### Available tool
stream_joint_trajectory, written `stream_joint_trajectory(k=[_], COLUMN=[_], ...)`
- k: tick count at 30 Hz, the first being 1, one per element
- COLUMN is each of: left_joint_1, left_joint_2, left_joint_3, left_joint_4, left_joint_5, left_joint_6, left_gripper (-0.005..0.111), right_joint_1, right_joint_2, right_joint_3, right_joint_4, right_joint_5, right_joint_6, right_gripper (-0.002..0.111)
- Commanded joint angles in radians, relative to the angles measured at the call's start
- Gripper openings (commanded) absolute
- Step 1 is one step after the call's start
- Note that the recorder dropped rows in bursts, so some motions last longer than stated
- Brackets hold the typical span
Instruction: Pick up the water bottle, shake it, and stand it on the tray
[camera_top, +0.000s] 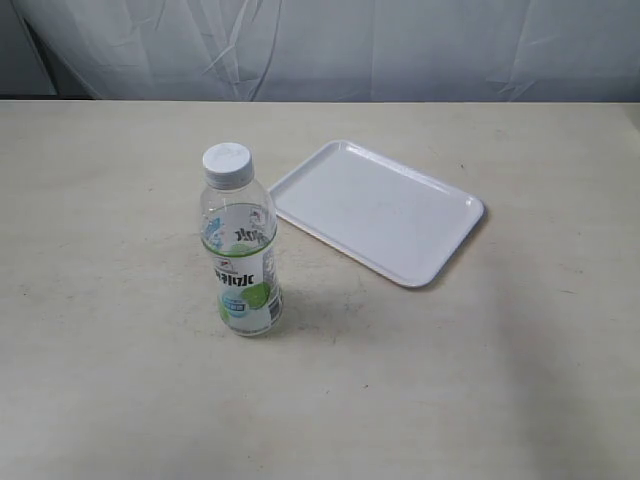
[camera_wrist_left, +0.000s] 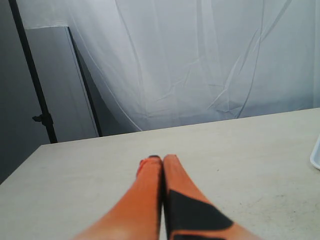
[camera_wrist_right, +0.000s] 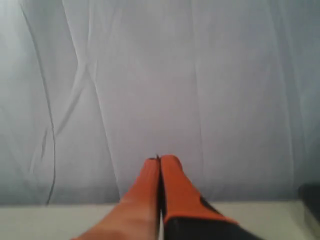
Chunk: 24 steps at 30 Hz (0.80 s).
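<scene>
The water bottle (camera_top: 241, 245) stands upright on the table, clear with a white cap and a white, green and blue label. Just to its right lies the flat white tray (camera_top: 378, 210), set at an angle, with nothing on it. Neither arm shows in the exterior view. In the left wrist view my left gripper (camera_wrist_left: 162, 158) is shut, orange fingers pressed together over bare tabletop, with a sliver of the tray's rim (camera_wrist_left: 316, 154) at the frame edge. My right gripper (camera_wrist_right: 160, 159) is also shut and empty, pointing at the curtain; the bottle is outside both wrist views.
A white curtain (camera_top: 330, 45) hangs behind the table's far edge. A dark stand pole (camera_wrist_left: 35, 80) and a grey panel (camera_wrist_left: 57, 80) stand beyond the table's corner in the left wrist view. A dark object (camera_wrist_right: 311, 197) sits at the edge of the right wrist view.
</scene>
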Motion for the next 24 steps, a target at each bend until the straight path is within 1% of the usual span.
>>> stream_joint_trajectory(k=[1, 3, 6, 7, 9, 10, 12, 14, 15, 16, 19, 24], left_joint_1=[-0.006, -0.006, -0.006, -0.006, -0.006, -0.006, -0.006, -0.006, -0.006, -0.006, -0.006, -0.006], left_joint_2=[-0.005, -0.005, -0.005, -0.005, -0.005, -0.005, -0.005, -0.005, -0.005, -0.005, -0.005, -0.005], left_joint_3=[0.004, 0.004, 0.004, 0.004, 0.004, 0.004, 0.004, 0.004, 0.004, 0.004, 0.004, 0.004], left_joint_4=[0.003, 0.003, 0.003, 0.003, 0.003, 0.003, 0.003, 0.003, 0.003, 0.003, 0.003, 0.003], left_joint_5=[-0.006, -0.006, -0.006, -0.006, -0.006, -0.006, -0.006, -0.006, -0.006, -0.006, -0.006, -0.006], left_joint_6=[-0.004, -0.004, -0.004, -0.004, -0.004, -0.004, -0.004, -0.004, -0.004, -0.004, -0.004, -0.004], left_gripper=[0.000, 0.000, 0.000, 0.000, 0.000, 0.000, 0.000, 0.000, 0.000, 0.000, 0.000, 0.000], right_joint_1=[0.027, 0.058, 0.137, 0.164, 0.209, 0.232, 0.271, 0.313, 0.336, 0.359, 0.436, 0.577], right_joint_2=[0.165, 0.231, 0.336, 0.370, 0.430, 0.462, 0.515, 0.574, 0.603, 0.633, 0.712, 0.838], right_joint_3=[-0.005, -0.005, -0.005, -0.005, -0.005, -0.005, -0.005, -0.005, -0.005, -0.005, -0.005, -0.005], right_joint_4=[-0.433, -0.519, -0.528, -0.528, -0.533, -0.535, -0.532, -0.521, -0.521, -0.521, -0.461, -0.193], right_joint_5=[-0.069, -0.159, -0.205, -0.205, -0.205, -0.205, -0.221, -0.239, -0.253, -0.270, -0.315, -0.433], right_joint_6=[0.350, 0.434, 0.447, 0.447, 0.447, 0.447, 0.425, 0.399, 0.375, 0.352, 0.294, -0.011], right_gripper=[-0.001, -0.001, -0.001, 0.002, 0.012, 0.022, 0.045, 0.073, 0.081, 0.086, 0.081, 0.080])
